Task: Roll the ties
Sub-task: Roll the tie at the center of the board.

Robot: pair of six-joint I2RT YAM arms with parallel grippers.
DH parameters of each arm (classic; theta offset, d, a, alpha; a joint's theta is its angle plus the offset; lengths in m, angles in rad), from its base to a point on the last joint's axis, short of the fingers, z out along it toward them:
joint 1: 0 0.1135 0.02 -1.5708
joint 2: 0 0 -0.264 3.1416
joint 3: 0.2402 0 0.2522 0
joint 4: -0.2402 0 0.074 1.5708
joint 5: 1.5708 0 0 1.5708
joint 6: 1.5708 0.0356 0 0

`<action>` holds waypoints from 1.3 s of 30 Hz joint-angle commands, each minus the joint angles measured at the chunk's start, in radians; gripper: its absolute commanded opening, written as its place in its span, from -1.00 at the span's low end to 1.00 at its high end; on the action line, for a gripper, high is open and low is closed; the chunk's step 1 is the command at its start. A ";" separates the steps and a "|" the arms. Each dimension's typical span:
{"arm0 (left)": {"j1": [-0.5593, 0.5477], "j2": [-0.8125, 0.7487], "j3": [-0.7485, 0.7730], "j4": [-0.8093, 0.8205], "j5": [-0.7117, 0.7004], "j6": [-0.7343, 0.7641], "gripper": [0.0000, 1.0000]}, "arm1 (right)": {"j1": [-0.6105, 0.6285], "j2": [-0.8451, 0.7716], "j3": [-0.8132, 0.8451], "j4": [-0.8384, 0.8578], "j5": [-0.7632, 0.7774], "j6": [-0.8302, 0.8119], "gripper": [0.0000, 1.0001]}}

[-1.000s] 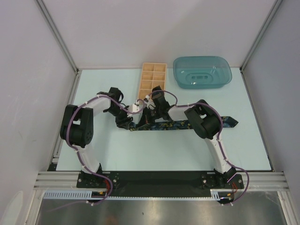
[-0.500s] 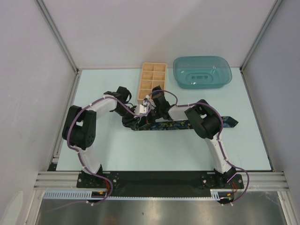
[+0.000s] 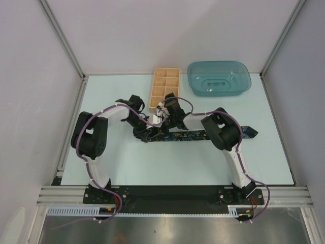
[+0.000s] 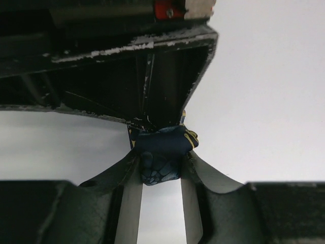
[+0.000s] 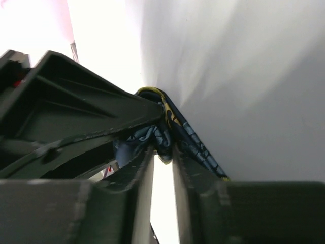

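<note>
A dark navy tie (image 3: 195, 135) with blue-yellow speckles lies across the table's middle, its pointed end at the right (image 3: 250, 132). Its left end is bunched where both grippers meet. My left gripper (image 3: 150, 128) is shut on the bunched tie end (image 4: 161, 155), pinched between its fingers. My right gripper (image 3: 162, 124) faces it from the other side and is shut on a fold of the same tie (image 5: 163, 141). The two grippers touch or nearly touch; the tie's rolled part is mostly hidden under them in the top view.
A compartmented wooden box (image 3: 165, 90) stands just behind the grippers. A teal plastic tray (image 3: 219, 79) sits at the back right. Grey walls enclose the table on three sides.
My left gripper has moved right along the tie, toward the right gripper, and its elbow swung inward. The right arm has stayed almost still.
</note>
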 commanded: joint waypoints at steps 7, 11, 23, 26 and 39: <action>-0.015 0.060 0.015 0.014 -0.074 0.041 -0.31 | -0.050 -0.125 -0.031 -0.049 -0.012 -0.018 -0.16; -0.015 0.061 0.018 0.012 -0.077 0.046 -0.30 | -0.047 -0.135 -0.042 -0.020 -0.024 0.022 -0.10; -0.015 0.054 0.017 0.012 -0.072 0.047 -0.28 | -0.021 -0.111 -0.045 0.061 -0.035 0.090 0.05; -0.014 0.051 0.012 0.011 -0.071 0.049 -0.25 | -0.018 -0.085 -0.034 0.052 -0.018 0.074 -0.10; -0.001 0.026 0.024 0.012 -0.055 0.032 -0.05 | -0.039 -0.062 -0.028 -0.040 0.019 -0.021 -1.00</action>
